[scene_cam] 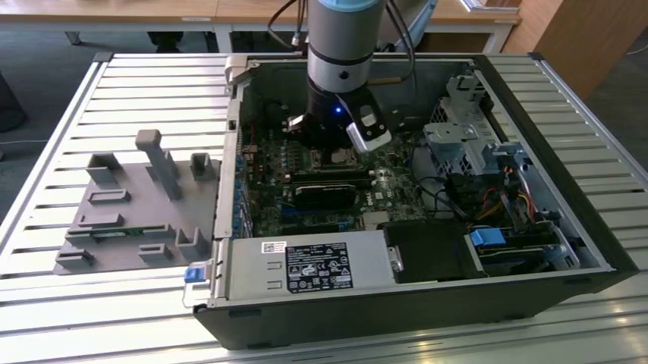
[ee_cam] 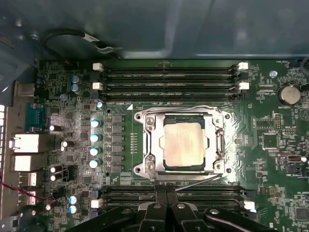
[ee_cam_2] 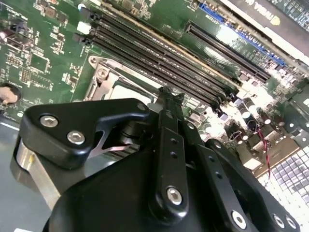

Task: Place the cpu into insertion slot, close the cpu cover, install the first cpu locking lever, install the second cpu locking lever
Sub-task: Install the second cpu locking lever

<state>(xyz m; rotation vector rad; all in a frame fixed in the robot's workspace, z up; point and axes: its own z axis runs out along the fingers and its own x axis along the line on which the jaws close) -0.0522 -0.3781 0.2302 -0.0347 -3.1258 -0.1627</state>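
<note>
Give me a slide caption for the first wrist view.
Pale silver-grey square cpu seated under the closed silvery metal frame cover, pincer poised beside the socket.

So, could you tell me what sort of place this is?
Likely a lab or workshop: an open computer case lies on a slatted metal table, the robot's gripper over the cpu, wooden desks behind.

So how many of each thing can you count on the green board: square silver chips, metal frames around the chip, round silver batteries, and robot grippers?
cpu: 1
cpu cover: 1
round coin battery: 1
gripper: 1
Total: 4
</note>
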